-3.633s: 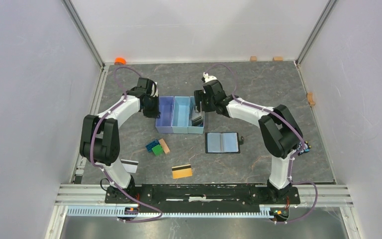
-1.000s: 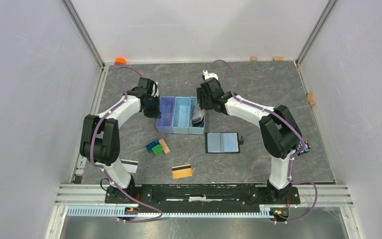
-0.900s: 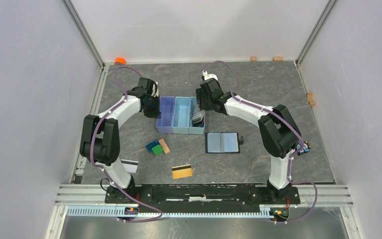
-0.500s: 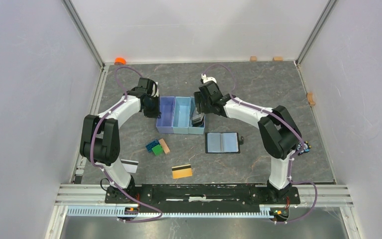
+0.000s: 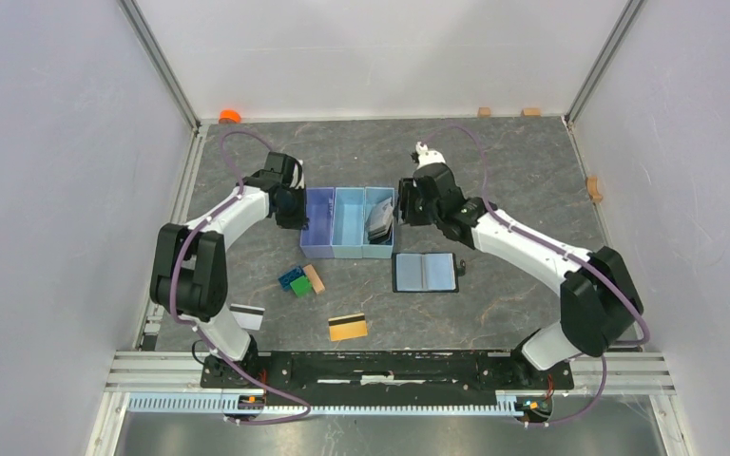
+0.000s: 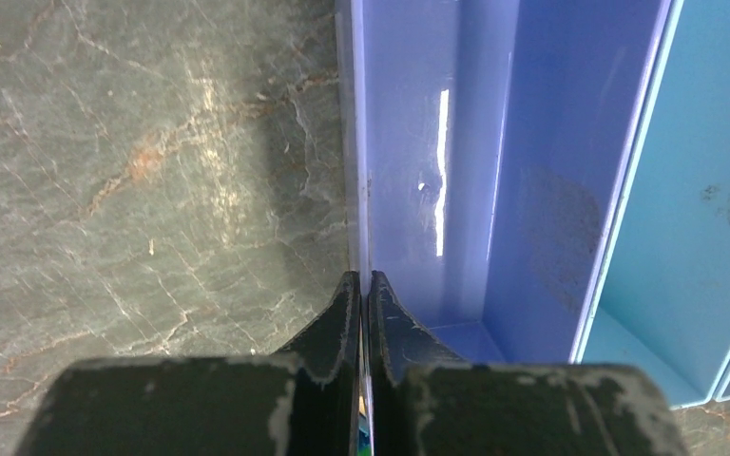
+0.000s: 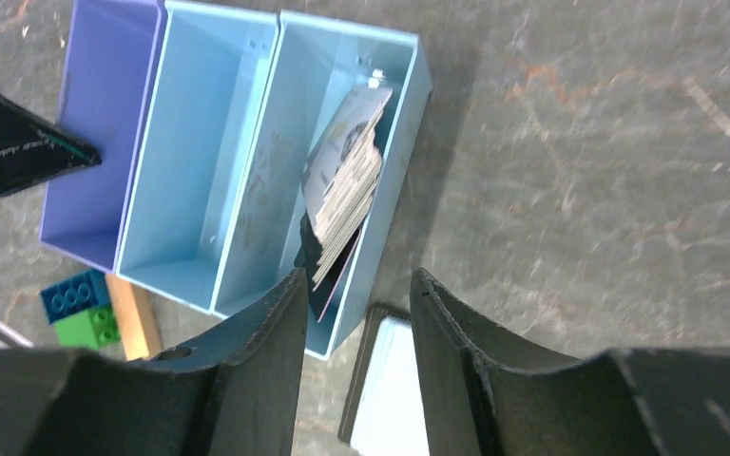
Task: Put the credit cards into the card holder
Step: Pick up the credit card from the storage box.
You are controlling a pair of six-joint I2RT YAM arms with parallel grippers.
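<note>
The card holder (image 5: 425,272) lies open on the table, its light blue lining up, just below the tray; its edge (image 7: 390,399) shows between my right fingers. A gold credit card (image 5: 348,327) and a white one with a dark stripe (image 5: 247,314) lie near the front. A stack of cards (image 5: 378,223) (image 7: 347,180) leans in the tray's right compartment. My right gripper (image 5: 401,204) (image 7: 358,280) hangs open and empty over the tray's right end. My left gripper (image 5: 290,204) (image 6: 362,280) is shut on the tray's left wall (image 6: 356,142).
The light blue three-compartment tray (image 5: 347,249) stands mid-table; its left and middle compartments hold nothing. Green and blue bricks (image 5: 295,282) and a tan wooden block (image 5: 315,278) lie below it. An orange cap (image 5: 229,116) sits at the back left corner.
My right arm has swung out to the right and its gripper has pulled back from the tray's right compartment, leaving the card stack there. The left arm holds still.
</note>
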